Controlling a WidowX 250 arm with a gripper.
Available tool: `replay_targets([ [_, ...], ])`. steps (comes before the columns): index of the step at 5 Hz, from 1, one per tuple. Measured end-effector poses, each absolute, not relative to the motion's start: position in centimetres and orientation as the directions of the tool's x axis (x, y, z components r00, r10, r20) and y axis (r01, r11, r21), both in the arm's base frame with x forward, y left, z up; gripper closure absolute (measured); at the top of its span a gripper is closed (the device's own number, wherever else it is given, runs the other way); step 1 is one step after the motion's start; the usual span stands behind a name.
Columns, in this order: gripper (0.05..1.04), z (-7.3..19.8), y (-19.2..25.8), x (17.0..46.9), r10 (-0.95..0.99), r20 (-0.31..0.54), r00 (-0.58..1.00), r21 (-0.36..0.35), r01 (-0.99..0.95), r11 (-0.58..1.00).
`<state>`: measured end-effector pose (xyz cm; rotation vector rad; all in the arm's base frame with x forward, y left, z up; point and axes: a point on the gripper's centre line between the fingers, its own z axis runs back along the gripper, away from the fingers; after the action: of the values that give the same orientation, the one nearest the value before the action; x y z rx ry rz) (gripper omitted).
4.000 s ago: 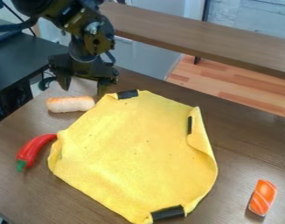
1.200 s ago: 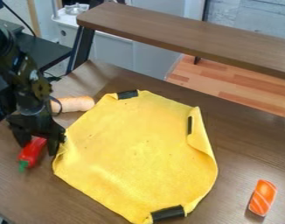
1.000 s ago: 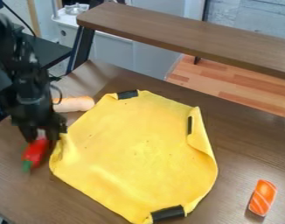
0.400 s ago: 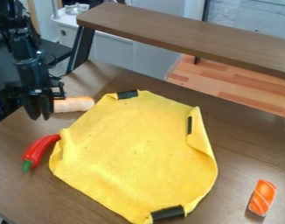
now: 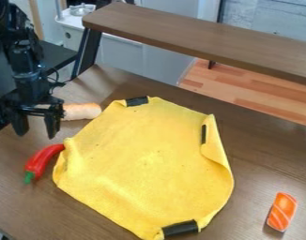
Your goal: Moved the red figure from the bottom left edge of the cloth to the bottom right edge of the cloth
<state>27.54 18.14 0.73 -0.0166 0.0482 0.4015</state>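
Note:
My gripper (image 5: 35,133) hangs at the left above the table, its two fingers spread apart with nothing between them. Below it on the table lies a red chili pepper (image 5: 41,161) with a green stem, the only red object here. Its upper end touches the left edge of the yellow cloth (image 5: 143,164), and its stem points toward the lower left. The cloth is spread over the middle of the table, with black strips at three of its folded edges.
A bread-like roll (image 5: 81,111) lies just right of the gripper, by the cloth's upper left edge. An orange sushi piece (image 5: 282,212) is at the lower right. A raised wooden shelf (image 5: 199,40) runs behind the table (image 5: 262,140).
The gripper came from the top to the left, went down around the pepper, then rose without it and opened. The pepper has shifted slightly right at its lower end.

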Motion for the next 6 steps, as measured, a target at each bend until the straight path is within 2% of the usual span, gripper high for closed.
replay_targets([
  [2,0.084,-0.9,17.7,26.0,0.372,-0.06,0.926,0.021,-0.371,0.928],
  [5,0.107,-3.8,17.7,26.1,0.418,-0.05,0.907,0.101,-0.411,0.906],
  [6,0.375,-4.0,18.0,26.4,0.448,-0.051,0.893,0.127,-0.439,0.89],
])
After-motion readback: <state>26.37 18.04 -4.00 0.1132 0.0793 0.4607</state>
